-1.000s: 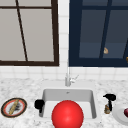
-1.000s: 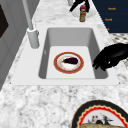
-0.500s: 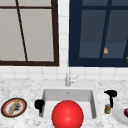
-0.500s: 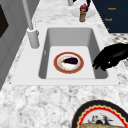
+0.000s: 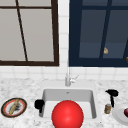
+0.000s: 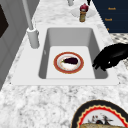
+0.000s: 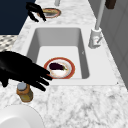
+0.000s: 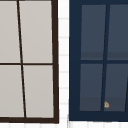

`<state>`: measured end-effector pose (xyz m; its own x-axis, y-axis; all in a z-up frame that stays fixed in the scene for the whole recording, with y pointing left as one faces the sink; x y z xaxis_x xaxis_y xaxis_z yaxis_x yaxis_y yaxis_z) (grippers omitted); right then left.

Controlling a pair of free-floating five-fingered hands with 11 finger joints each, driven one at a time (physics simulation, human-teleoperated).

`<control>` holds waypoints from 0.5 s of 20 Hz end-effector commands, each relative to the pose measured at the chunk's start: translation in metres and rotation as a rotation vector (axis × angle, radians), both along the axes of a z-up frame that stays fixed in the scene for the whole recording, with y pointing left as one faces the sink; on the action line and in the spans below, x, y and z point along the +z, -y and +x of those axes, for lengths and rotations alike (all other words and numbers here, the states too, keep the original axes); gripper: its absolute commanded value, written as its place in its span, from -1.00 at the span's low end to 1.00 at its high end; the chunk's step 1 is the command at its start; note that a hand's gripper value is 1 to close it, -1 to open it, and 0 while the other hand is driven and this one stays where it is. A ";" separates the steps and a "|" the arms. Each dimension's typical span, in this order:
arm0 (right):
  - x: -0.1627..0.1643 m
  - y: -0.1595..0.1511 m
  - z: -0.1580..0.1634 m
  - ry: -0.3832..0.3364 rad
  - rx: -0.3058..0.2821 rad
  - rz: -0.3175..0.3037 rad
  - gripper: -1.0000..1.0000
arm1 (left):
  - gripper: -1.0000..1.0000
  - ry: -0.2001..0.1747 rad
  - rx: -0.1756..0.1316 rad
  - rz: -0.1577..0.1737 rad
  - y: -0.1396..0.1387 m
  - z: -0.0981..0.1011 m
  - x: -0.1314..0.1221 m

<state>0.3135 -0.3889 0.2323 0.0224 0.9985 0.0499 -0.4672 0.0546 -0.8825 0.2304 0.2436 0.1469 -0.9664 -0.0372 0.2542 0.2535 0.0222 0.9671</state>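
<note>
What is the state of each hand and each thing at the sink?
Left hand: open, fingers relaxed, at the sink's left edge, holding nothing.
Right hand: open, fingers spread, above the jar.
Jar: upright, lidded, on the counter.
Red-rimmed plate: flat in the sink, with an eggplant on it.
Faucet: no water visible.

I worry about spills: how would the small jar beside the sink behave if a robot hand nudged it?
The jar stands upright on a narrow base, taller than wide, so a push near its lid would probably tip it. Being round, it may then roll on the flat marble counter. The right robot hand hovers just above it, fingers extended.
</note>
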 end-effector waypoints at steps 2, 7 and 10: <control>0.015 0.000 0.003 0.037 -0.127 0.021 -1.00 | 0.00 0.000 0.000 0.000 0.000 0.000 0.000; 0.031 0.000 0.009 0.054 -0.184 0.023 -1.00 | 0.00 0.000 0.000 0.000 0.000 0.000 0.000; 0.039 0.001 0.011 0.068 -0.203 0.038 -1.00 | 0.00 0.000 0.000 0.000 0.000 0.000 0.000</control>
